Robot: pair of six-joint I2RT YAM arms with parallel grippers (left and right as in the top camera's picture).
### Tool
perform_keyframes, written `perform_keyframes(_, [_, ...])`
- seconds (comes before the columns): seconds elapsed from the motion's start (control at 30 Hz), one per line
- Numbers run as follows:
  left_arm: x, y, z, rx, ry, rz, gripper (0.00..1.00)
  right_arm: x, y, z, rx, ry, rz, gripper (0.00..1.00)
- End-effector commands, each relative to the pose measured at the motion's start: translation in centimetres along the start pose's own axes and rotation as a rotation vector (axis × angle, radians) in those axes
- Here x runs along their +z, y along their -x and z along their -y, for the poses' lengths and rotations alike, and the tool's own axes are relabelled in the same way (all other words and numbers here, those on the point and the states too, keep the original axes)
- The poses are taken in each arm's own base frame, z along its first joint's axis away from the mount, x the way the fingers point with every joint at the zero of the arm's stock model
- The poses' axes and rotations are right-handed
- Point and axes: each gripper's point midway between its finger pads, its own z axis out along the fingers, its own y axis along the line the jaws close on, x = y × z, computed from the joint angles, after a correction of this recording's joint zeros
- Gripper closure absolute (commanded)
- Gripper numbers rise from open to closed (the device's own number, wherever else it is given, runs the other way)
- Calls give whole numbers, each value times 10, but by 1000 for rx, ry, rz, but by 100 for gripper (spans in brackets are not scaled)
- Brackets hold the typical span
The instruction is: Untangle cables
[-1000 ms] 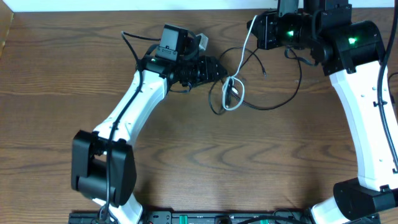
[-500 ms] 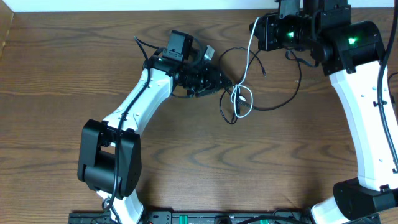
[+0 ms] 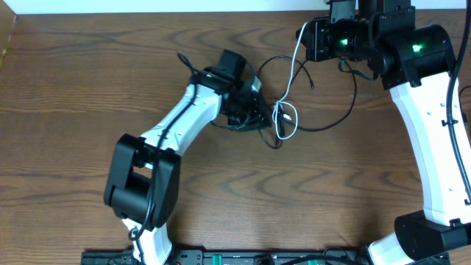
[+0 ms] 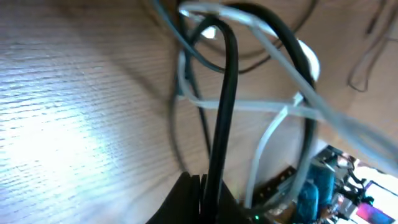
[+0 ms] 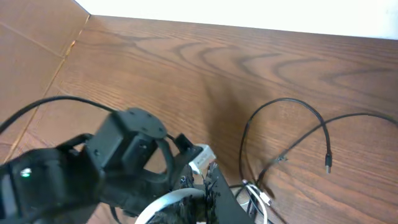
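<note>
The cables lie knotted in a small tangle (image 3: 283, 121) at the table's centre back. A thin black cable (image 3: 346, 103) loops out to the right of it, its plug end (image 5: 328, 165) lying free. A white cable (image 3: 294, 55) rises from the tangle to my right gripper (image 3: 303, 35), which is shut on it near the back edge. In the right wrist view the white cable (image 5: 165, 198) curves past that gripper (image 5: 208, 202). My left gripper (image 3: 263, 112) sits at the tangle's left side. In its wrist view the black cable (image 4: 224, 93) runs up from between its shut jaws (image 4: 202, 186), with white loops (image 4: 273, 134) behind.
The wooden table (image 3: 73, 88) ends at a white wall along the back. The left arm (image 3: 176, 121) stretches diagonally from its base at the front. The right arm (image 3: 427, 125) stands along the right side. The left arm's own black wire (image 3: 188, 62) arcs beside its wrist.
My left arm has swung right up to the tangle and its jaws have shut on the black cable. The tangle has shifted slightly right. The right arm has stayed put.
</note>
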Motion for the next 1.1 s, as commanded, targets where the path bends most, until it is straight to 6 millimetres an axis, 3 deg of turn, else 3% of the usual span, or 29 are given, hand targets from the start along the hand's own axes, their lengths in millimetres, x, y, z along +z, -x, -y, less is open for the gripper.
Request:
perform_keyframes(0.0, [-25,26,-29,-56,119,111,93,-3,4,18,43,-38,8,99])
perform_keyframes(0.07, [-56,40,-30,-75,139,179,93,-6,3,39,90,-84,3,99])
perform_keyframes(0.1, [-83,49,-27,-71,149,234,93,-7,1,49,110,-102,-5,99])
perform_keyframes(0.13, [-118,58,-20,-58,144,306,93,-8,-2,66,142,-135,-19,99])
perform_keyframes(0.17, [-131,61,-16,-56,134,335,92,-8,-5,77,162,-160,-31,99])
perform_keyframes(0.2, [-160,65,-6,-48,105,395,93,-9,-8,92,190,-195,-42,99])
perform_keyframes(0.23, [-172,66,-2,-43,91,420,92,-9,-12,105,219,-230,-53,99])
perform_keyframes(0.27, [-203,66,12,-21,47,485,93,-7,-19,125,257,-279,-76,99])
perform_keyframes(0.43, [-264,52,33,23,-9,632,92,7,-62,197,391,-447,-217,99])
perform_keyframes(0.6, [-304,36,51,75,-49,745,92,31,-102,242,492,-495,-360,99])
perform_keyframes(0.67, [-313,30,63,114,-79,769,93,46,-113,248,481,-451,-407,99])
perform_keyframes(0.77, [-321,24,76,158,-118,788,93,69,-116,233,388,-277,-445,99])
perform_keyframes(0.87, [-322,24,79,171,-128,792,93,67,-111,230,331,-250,-438,90])
perform_keyframes(0.93, [-323,24,84,191,-149,791,92,60,-102,229,296,-251,-423,71])
perform_keyframes(0.97, [-325,25,88,207,-163,796,93,57,-96,226,284,-240,-412,55])
perform_keyframes(1.0, [-327,25,91,222,-175,802,93,55,-88,217,268,-191,-395,42])
perform_keyframes(1.03, [-329,27,95,237,-183,814,92,53,-73,195,236,-69,-354,30])
perform_keyframes(1.07, [-331,28,96,244,-186,822,93,51,-62,180,213,13,-323,25])
